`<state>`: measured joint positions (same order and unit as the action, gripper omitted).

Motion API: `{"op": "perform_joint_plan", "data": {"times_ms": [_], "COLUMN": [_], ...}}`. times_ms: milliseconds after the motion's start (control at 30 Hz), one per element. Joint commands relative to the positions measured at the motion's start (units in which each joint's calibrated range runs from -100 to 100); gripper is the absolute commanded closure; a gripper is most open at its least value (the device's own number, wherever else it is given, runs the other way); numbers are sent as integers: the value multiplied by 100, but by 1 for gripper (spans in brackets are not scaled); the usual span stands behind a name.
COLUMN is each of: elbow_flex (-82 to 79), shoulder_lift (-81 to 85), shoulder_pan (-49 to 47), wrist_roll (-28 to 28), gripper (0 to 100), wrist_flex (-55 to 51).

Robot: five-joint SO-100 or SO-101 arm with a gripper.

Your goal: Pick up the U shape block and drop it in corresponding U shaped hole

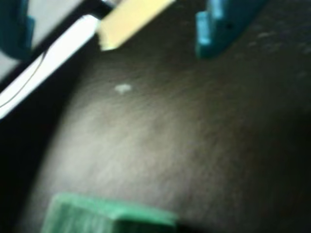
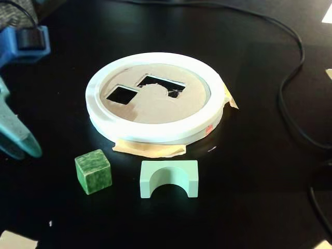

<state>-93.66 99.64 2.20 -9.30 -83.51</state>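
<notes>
Nothing done yet: your arch block (image 2: 169,178) sits on the black tabletop (image 2: 259,171) just in front of the round board (image 2: 155,132), beside the green cube (image 2: 93,171); its hole (image 2: 155,83) is unfilled. Your jaws (image 1: 116,29) are wide apart, holding nothing. Whole pick and drop remain. Cables trail at right.
</notes>
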Motion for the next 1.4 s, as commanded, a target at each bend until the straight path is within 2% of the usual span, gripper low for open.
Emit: {"op": "perform_joint_plan", "data": {"times_ms": [0, 267, 1367], "elbow_flex": [12, -88, -170], "shoulder_lift": [36, 36, 36], "shoulder_pan": [17, -95, 80], "wrist_roll": [68, 864, 840], "gripper": [43, 42, 42], "wrist_flex": [67, 1010, 1081]}}
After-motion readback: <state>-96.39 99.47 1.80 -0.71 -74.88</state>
